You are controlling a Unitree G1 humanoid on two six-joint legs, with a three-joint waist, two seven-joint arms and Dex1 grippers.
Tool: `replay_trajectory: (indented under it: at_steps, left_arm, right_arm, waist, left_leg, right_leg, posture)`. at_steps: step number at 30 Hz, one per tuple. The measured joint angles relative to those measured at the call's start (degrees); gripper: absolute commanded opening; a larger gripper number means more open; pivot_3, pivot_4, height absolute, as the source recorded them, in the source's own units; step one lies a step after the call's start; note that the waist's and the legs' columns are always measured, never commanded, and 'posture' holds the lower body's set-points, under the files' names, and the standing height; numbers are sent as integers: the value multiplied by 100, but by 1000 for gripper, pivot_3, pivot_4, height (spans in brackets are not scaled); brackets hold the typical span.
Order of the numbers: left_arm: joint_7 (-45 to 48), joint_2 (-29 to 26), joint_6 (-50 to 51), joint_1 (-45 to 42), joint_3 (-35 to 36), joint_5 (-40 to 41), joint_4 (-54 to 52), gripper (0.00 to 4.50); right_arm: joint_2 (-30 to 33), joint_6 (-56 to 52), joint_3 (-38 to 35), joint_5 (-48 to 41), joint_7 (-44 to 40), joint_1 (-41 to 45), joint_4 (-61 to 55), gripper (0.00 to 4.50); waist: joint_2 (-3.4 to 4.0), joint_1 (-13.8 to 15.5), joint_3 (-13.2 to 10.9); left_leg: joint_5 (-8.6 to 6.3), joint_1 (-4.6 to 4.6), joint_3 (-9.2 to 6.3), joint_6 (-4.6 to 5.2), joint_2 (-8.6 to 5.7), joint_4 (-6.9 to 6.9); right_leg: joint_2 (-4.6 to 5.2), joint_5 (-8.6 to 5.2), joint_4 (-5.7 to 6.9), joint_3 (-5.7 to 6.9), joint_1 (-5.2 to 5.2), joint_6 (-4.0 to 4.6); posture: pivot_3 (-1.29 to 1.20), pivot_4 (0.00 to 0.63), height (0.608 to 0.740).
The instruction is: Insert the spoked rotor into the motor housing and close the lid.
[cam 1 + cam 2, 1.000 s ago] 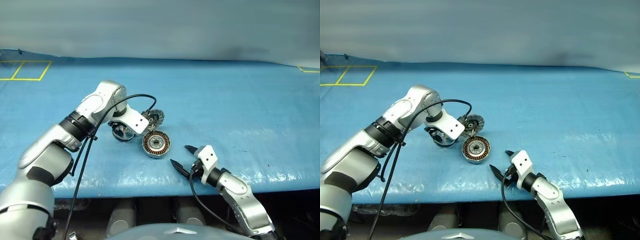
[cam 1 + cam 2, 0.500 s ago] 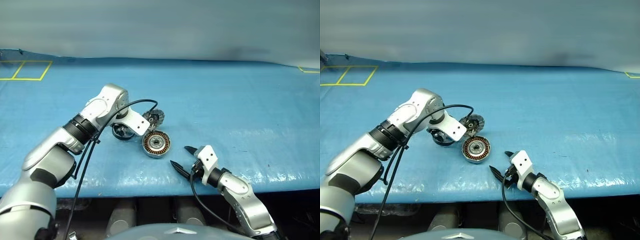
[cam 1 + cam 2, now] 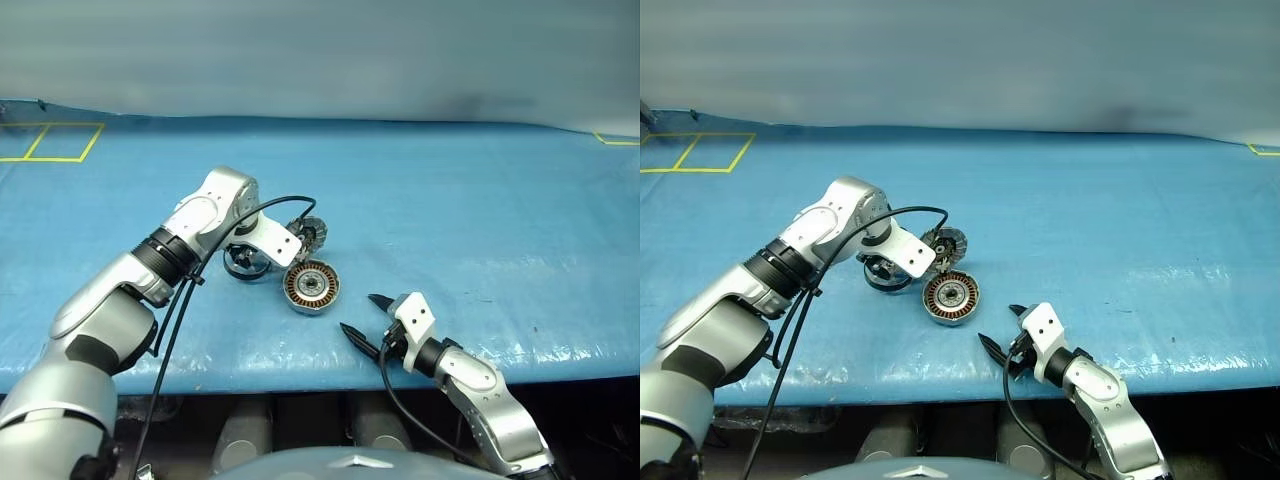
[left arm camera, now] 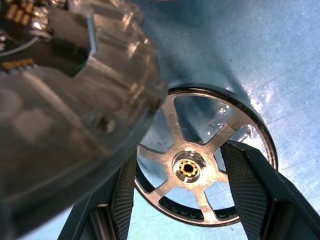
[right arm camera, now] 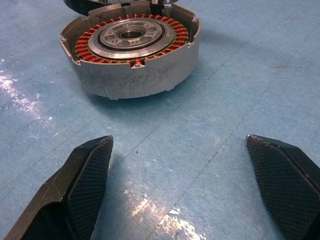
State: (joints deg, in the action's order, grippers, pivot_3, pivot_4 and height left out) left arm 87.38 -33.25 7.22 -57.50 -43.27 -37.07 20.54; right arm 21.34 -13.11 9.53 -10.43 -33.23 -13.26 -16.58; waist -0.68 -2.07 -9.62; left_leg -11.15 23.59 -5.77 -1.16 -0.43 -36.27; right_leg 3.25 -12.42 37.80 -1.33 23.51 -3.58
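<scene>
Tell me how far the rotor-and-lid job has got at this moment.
Nothing looks done: the motor housing lies open, copper windings showing, nothing in it. In hand: the left tool brackets the spoked rotor, which looks to lie on the blue table. The right tool waits open before the housing. Left: seating the rotor, closing the lid.

The rotor (image 4: pixel 200 167) is bright polished metal, its spokes satin, with a brassy hub centre. The housing (image 5: pixel 131 55) is dull grey metal, its outer wall scuffed and matt, ringed inside with shiny copper-orange windings. The counter (image 3: pixel 480 200) wears a blue woven sheet, slightly glossy. The tool pads (image 5: pixel 90 172) are black, finely textured.
</scene>
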Motion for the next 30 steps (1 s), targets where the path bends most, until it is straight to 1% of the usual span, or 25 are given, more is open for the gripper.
replay_trajectory:
  at_steps: [21, 24, 27, 30]
  left_arm:
    - [140, 59, -270, 29, -2, 2, 136, 2866]
    - [140, 69, -285, 30, -2, 0, 170, 2258]
    - [137, 95, -298, 24, 4, -5, 192, 1278]
    - [132, 94, -307, 15, 12, -6, 198, 1219]
  right_arm:
    - [-20, 2, 14, 27, 94, 46, 5, 4500]
    - [-28, 4, 14, 32, 113, 45, 5, 4500]
    - [-34, 5, 14, 39, 119, 45, 6, 4500]
    - [-39, 6, 14, 44, 124, 46, 6, 4500]
  waist:
    - [0, 0, 0]
    - [0, 1, 0]
    - [0, 2, 0]
    - [1, 2, 1]
  left_leg:
    - [0, 1, -1, 0, 0, 0]
    - [0, 1, 0, 0, 0, 0]
    - [0, 1, 0, 0, 0, 0]
    - [0, -2, -1, 1, 0, 0]
  right_leg:
    - [0, 0, 0, 0, 0, 0]
    - [0, 0, 0, 0, 0, 0]
    - [0, 0, -1, 0, 0, 0]
    - [0, 0, 0, 0, -3, 0]
  posture:
    - [0, 150, 740]
    - [0, 150, 740]
    - [0, 150, 740]
    - [0, 150, 740]
